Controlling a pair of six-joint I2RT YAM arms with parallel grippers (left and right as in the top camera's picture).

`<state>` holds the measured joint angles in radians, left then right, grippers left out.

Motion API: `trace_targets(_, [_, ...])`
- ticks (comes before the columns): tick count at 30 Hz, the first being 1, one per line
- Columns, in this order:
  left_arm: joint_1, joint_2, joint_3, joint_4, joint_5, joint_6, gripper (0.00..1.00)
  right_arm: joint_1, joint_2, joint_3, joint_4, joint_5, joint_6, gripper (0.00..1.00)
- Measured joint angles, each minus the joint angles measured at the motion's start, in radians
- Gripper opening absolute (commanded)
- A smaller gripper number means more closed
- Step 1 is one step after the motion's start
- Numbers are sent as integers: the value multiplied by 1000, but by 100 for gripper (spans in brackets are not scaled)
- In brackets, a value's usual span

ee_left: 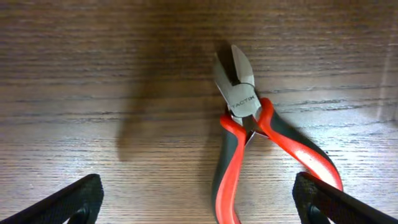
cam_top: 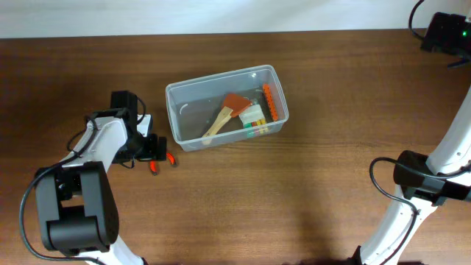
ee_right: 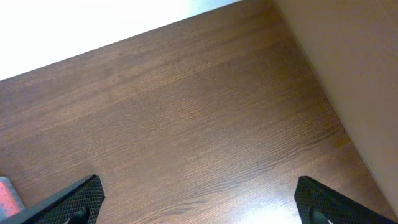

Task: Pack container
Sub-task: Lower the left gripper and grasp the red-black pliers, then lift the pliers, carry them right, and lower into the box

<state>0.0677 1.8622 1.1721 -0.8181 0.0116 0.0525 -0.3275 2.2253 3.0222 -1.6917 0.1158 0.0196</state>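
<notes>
The clear plastic container (cam_top: 225, 107) stands at the middle back of the table. It holds an orange-bladed wooden spatula, a white item and an orange strip. Red-and-black cutting pliers (ee_left: 252, 121) lie flat on the wood left of the container; they also show in the overhead view (cam_top: 160, 162). My left gripper (ee_left: 199, 202) is open just above the pliers, with its right finger over the right handle and not touching them. My right gripper (ee_right: 199, 202) is open and empty over bare wood at the right side.
The right arm's base and cable (cam_top: 412, 177) stand at the right. My right gripper hangs above the far right corner. The table's back edge meets a white wall (ee_right: 93, 25).
</notes>
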Motion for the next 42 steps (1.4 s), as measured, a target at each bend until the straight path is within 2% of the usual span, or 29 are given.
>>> trace_targets(2, [0, 0, 0, 5, -1, -1, 92, 0, 0, 0, 0, 0, 0, 99])
trace_targets(3, [0, 0, 0, 8, -2, -2, 84, 0, 0, 0, 0, 0, -1, 99])
trace_targets(16, [0, -2, -63, 54, -6, -23, 84, 0, 0, 0, 0, 0, 0, 99])
trace_targets(17, [0, -3, -63, 58, -8, -23, 79, 0, 0, 0, 0, 0, -1, 99])
trace_targets(19, [0, -3, -65, 75, -12, -26, 60, 0, 0, 0, 0, 0, -1, 99])
trace_targets(21, [0, -3, -65, 81, -13, -24, 49, 0, 0, 0, 0, 0, -1, 99])
trace_targets(24, [0, -3, -65, 82, -11, -30, 24, 0, 0, 0, 0, 0, -1, 99])
trace_targets(26, [0, -3, -65, 82, -12, -29, 12, 0, 0, 0, 0, 0, 0, 99])
trace_targets(32, [0, -3, -66, 82, -12, -31, 2, 0, 0, 0, 0, 0, 0, 99])
trace_targets(38, [0, -3, -58, 63, -12, -31, 2, 0, 0, 0, 0, 0, -1, 99])
trace_targets(42, [0, -7, 34, 14, -13, -31, 2, 0, 0, 0, 0, 0, -1, 99])
